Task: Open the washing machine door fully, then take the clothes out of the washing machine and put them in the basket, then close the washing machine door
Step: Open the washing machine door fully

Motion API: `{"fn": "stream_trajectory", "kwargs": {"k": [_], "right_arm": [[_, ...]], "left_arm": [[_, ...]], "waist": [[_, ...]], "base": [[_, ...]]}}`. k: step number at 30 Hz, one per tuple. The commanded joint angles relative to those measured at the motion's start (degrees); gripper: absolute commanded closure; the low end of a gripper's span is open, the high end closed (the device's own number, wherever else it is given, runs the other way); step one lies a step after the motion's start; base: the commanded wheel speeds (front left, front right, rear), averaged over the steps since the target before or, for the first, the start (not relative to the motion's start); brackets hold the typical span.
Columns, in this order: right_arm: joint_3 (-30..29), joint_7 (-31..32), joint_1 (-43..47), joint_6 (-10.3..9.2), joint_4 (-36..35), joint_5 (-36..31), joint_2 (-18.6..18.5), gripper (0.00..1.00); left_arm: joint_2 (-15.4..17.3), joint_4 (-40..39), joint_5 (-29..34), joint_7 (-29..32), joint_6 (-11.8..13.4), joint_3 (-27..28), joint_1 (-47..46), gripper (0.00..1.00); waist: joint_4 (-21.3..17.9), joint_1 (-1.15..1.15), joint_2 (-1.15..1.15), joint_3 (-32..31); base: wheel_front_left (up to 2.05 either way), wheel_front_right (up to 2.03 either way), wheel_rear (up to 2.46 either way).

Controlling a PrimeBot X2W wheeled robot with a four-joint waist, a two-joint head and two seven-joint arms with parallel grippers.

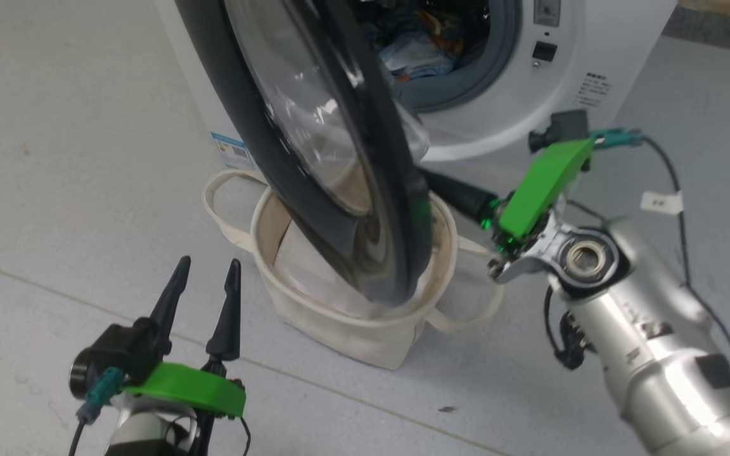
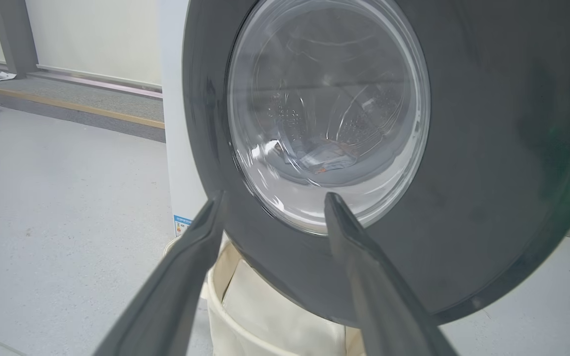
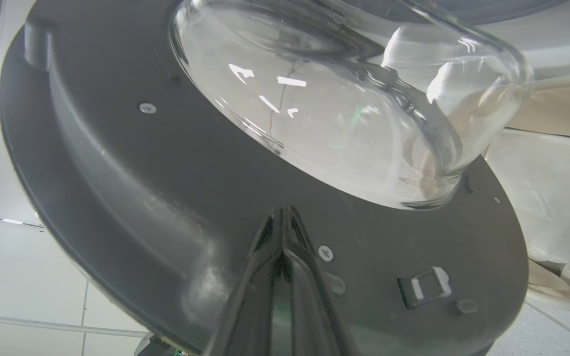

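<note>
Right gripper [image 3: 282, 215], pinched shut, tips on the door's [image 1: 371, 145] inner face — push goes left, I'd say; left gripper [image 1: 208, 263], splayed wide, faces its outside.

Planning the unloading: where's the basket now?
Head view, centre: the basket sits on the floor under the swung-out washing machine door, in front of the washing machine.

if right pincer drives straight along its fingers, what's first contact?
The washing machine door. The shut right pincer aims at the door's black inner face, just below the glass bowl. Its tips look to be at or nearly on that surface, though depth is hard to judge.
</note>
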Motion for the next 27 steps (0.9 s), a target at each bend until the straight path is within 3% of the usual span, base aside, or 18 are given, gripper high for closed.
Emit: {"fn": "stream_trajectory", "kwargs": {"k": [1, 11, 27], "right_arm": [[1.08, -0.3, 0.19, 0.07, -1.75, -0.45, 2.0, 1.0], [9.62, -4.25, 3.25, 0.07, -2.29, 2.26, 4.53, 1.0], [29.54, -21.06, 2.62, 0.07, -3.2, 13.13, 4.68, 1.0]], "left_arm": [[1.32, -1.53, 0.51, -0.69, -0.21, 1.89, -0.75, 0.0], [2.2, -1.06, 0.24, -0.69, -0.25, 3.46, 1.54, 0.0], [2.92, -0.9, -0.28, -0.69, -0.27, 5.86, 1.97, 0.0]], "waist": [[0.32, 0.0, 0.0, -0.41], [1.01, 0.0, 0.0, -3.39], [1.9, 0.0, 0.0, -3.81]], "base": [[0.0, 0.0, 0.0], [0.0, 0.0, 0.0], [0.0, 0.0, 0.0]]}}
